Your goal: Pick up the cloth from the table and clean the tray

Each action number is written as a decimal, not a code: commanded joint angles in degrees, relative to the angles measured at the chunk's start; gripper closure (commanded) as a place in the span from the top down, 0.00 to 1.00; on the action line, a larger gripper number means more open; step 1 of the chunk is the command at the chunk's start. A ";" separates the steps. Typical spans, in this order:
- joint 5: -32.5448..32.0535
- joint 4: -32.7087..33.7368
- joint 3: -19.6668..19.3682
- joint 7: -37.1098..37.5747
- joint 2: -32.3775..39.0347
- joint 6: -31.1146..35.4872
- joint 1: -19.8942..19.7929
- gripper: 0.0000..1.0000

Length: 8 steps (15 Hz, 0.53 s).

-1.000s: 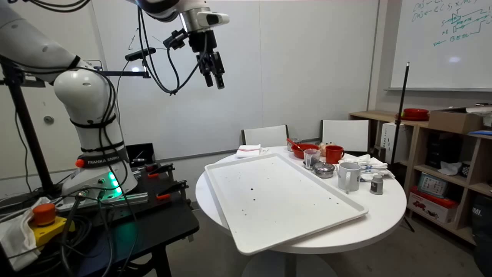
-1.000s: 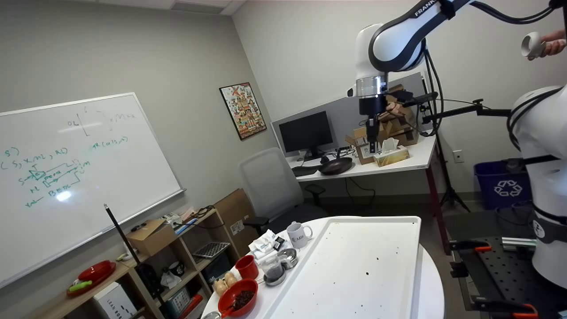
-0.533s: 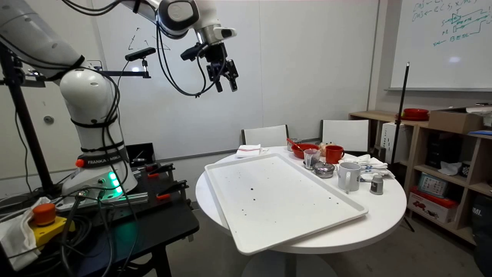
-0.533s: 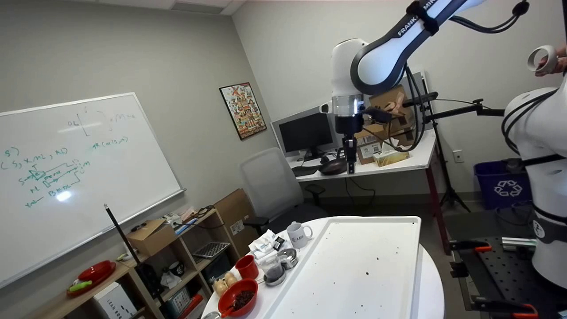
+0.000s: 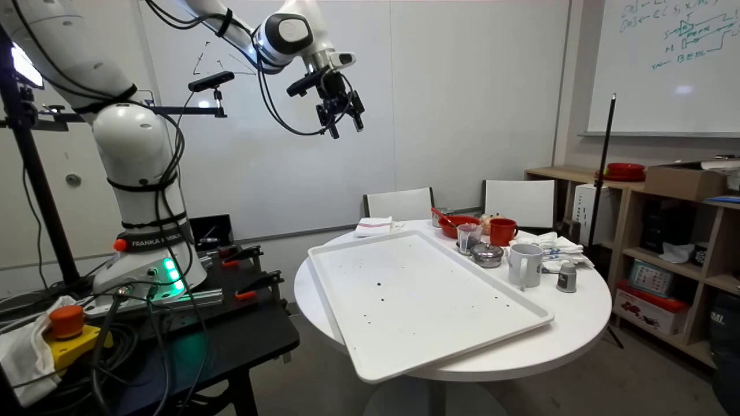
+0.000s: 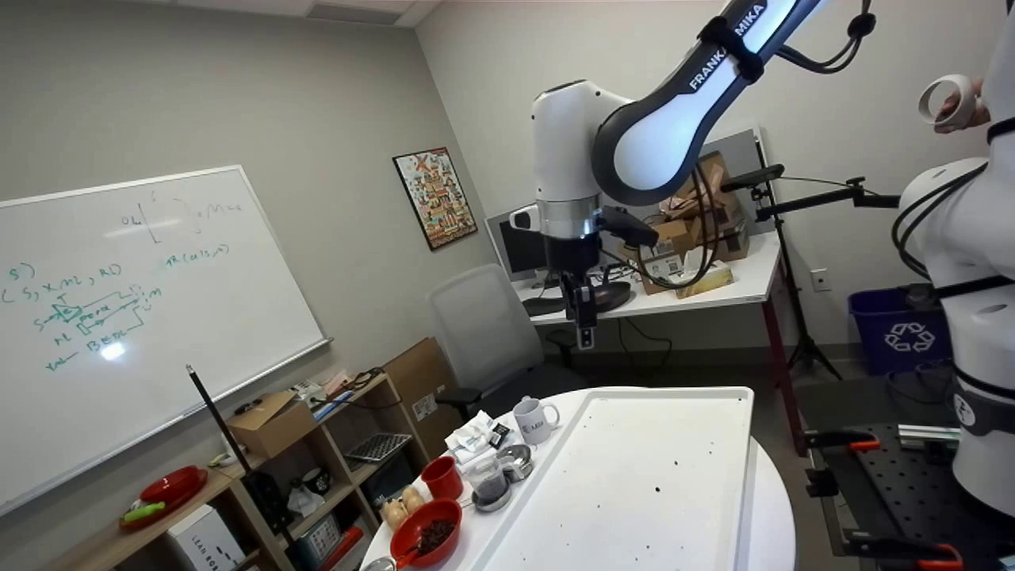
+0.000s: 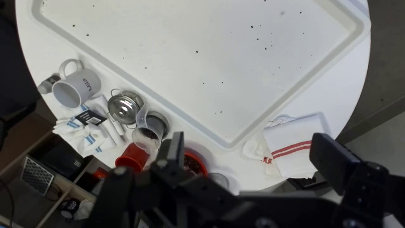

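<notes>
The end effector point(image 5: 347, 132) hangs well above the counter point(image 7: 335, 95), its fingers point(image 7: 332, 161) spread apart. Lower down, the red-striped cloth point(image 7: 291, 134) lies folded just beside a short side of the tray point(image 7: 237, 98); in the wrist view one finger hides part of its edge. Dark specks point(image 7: 196, 51) dot the tray. Along its long side come a red bowl point(image 5: 462, 225), red mug point(image 5: 503, 233), clear cup point(image 5: 468, 232), pot point(image 7: 123, 109), blue-striped cloth point(image 7: 95, 136), grey mug point(image 7: 87, 80) and, farthest, a shaker point(image 5: 566, 278).

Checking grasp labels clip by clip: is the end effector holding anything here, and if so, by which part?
Nothing is held: the end effector stands open and empty, and the red-striped cloth lies folded on the table.
</notes>
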 commanded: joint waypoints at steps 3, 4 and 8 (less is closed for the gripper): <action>-0.34 0.62 0.11 0.64 0.51 -0.37 0.65 1.00; -0.31 0.48 -0.20 0.56 0.49 -0.36 0.56 1.00; -0.28 0.45 -0.50 0.47 0.49 -0.35 0.48 1.00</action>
